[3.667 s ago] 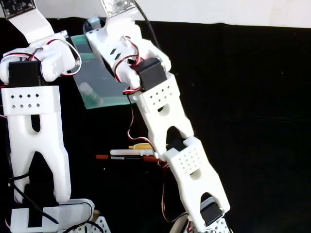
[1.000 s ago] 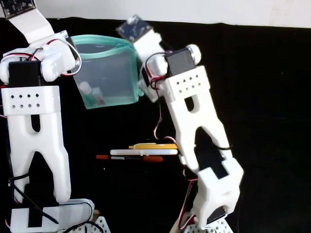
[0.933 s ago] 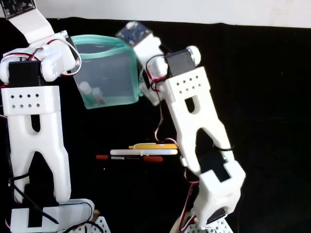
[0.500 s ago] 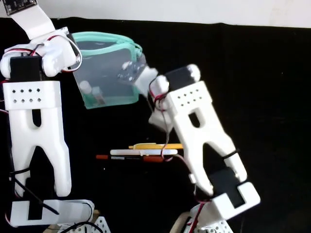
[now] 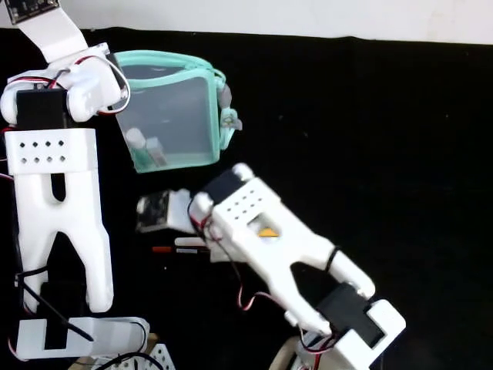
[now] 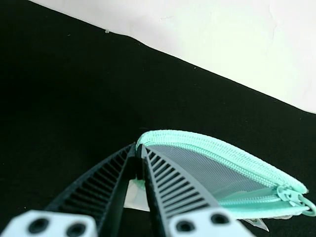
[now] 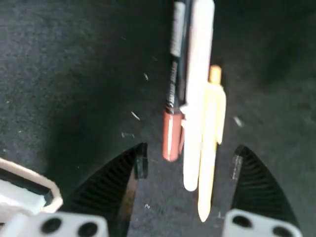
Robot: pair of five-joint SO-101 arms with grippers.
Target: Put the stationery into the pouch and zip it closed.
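A mint-green pouch (image 5: 173,108) with clear sides lies at the back left, its zip open along the top. My left gripper (image 6: 138,149) is shut on the pouch's rim (image 6: 197,143) at one end. Two small white items (image 5: 146,146) lie inside the pouch. Three pens lie side by side on the black table: a red-capped black pen (image 7: 172,103), a white pen (image 7: 198,89) and a yellow pen (image 7: 212,143). My right gripper (image 7: 188,160) hovers open just above their ends, one finger on each side. The right arm (image 5: 254,231) covers most of the pens (image 5: 179,246) from above.
The black cloth (image 5: 385,139) runs free to the right of the pouch. A white wall edge (image 5: 308,19) borders the table at the back. The left arm's white links (image 5: 54,193) stand along the left side.
My right arm has swung away from the pouch's right side and dropped forward over the pens. The left gripper still holds the pouch, which barely moved.
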